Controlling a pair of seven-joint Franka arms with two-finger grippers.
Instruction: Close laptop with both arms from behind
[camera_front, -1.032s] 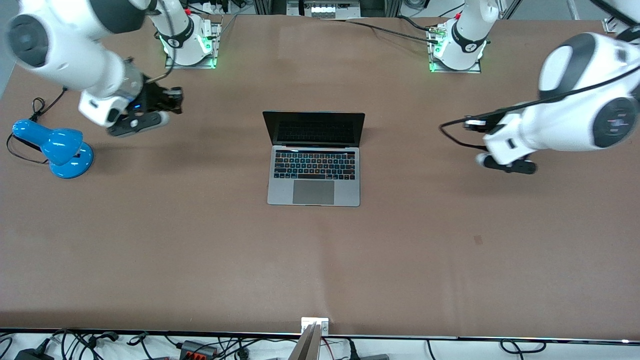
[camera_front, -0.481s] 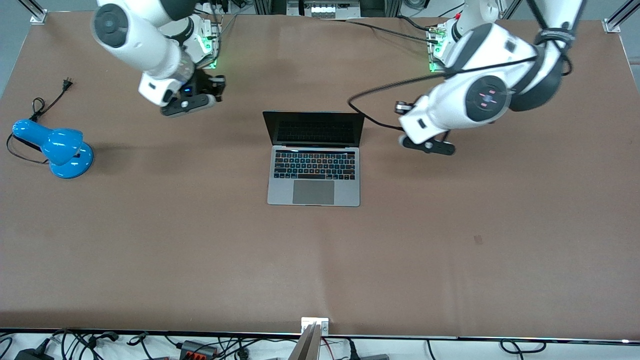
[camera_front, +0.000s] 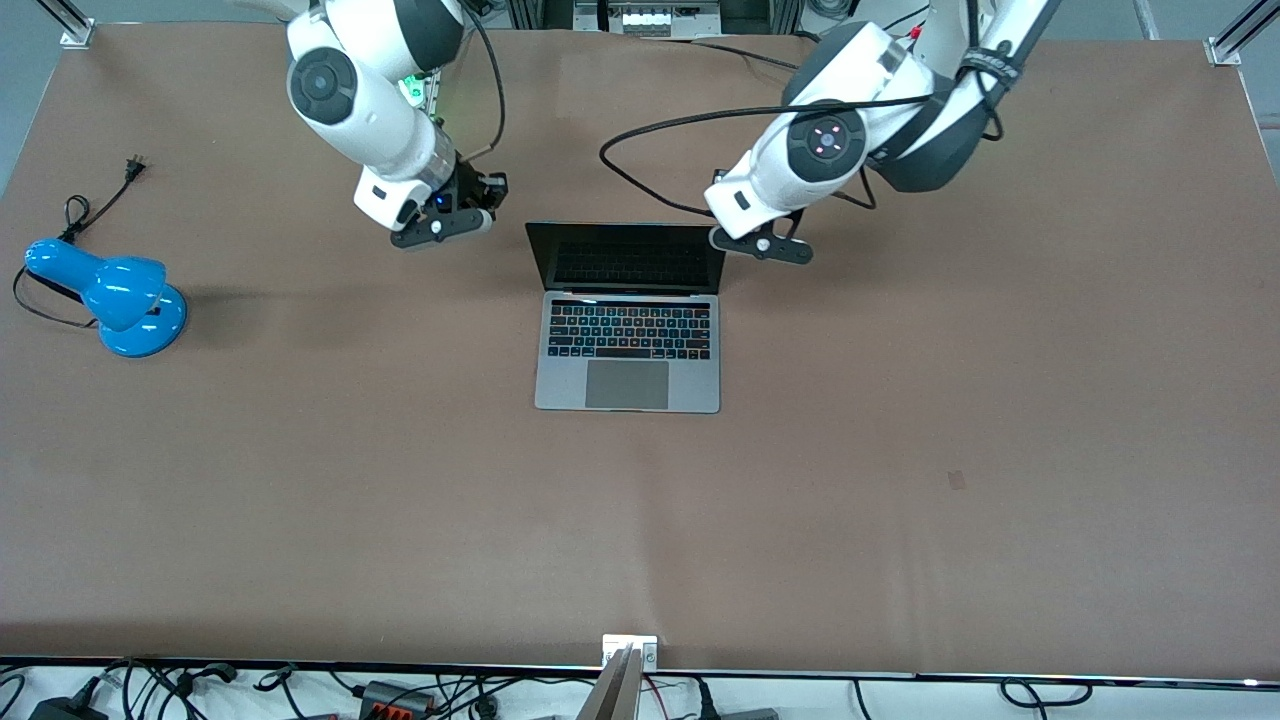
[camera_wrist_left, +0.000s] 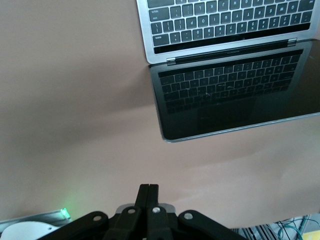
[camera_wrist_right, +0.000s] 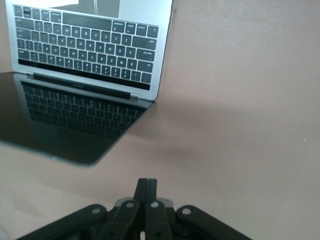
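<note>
The space-grey laptop (camera_front: 628, 330) stands open in the middle of the table, with its dark screen upright and its keyboard facing the front camera. My right gripper (camera_front: 441, 224) is shut and empty, over the table beside the lid's edge at the right arm's end. My left gripper (camera_front: 764, 246) is shut and empty, close to the lid's top corner at the left arm's end. The left wrist view shows the shut fingers (camera_wrist_left: 148, 190) with the laptop's screen (camera_wrist_left: 235, 95) ahead. The right wrist view shows the shut fingers (camera_wrist_right: 147, 186) with the laptop (camera_wrist_right: 85, 55) ahead.
A small blue desk lamp (camera_front: 112, 293) with a black cord (camera_front: 75, 212) sits near the right arm's end of the table. The arm bases stand along the table edge farthest from the front camera. Cables lie off the nearest table edge.
Both arms have swung inward from the table's ends toward the laptop's lid. Each gripper now sits beside a top corner of the screen. The laptop has not moved.
</note>
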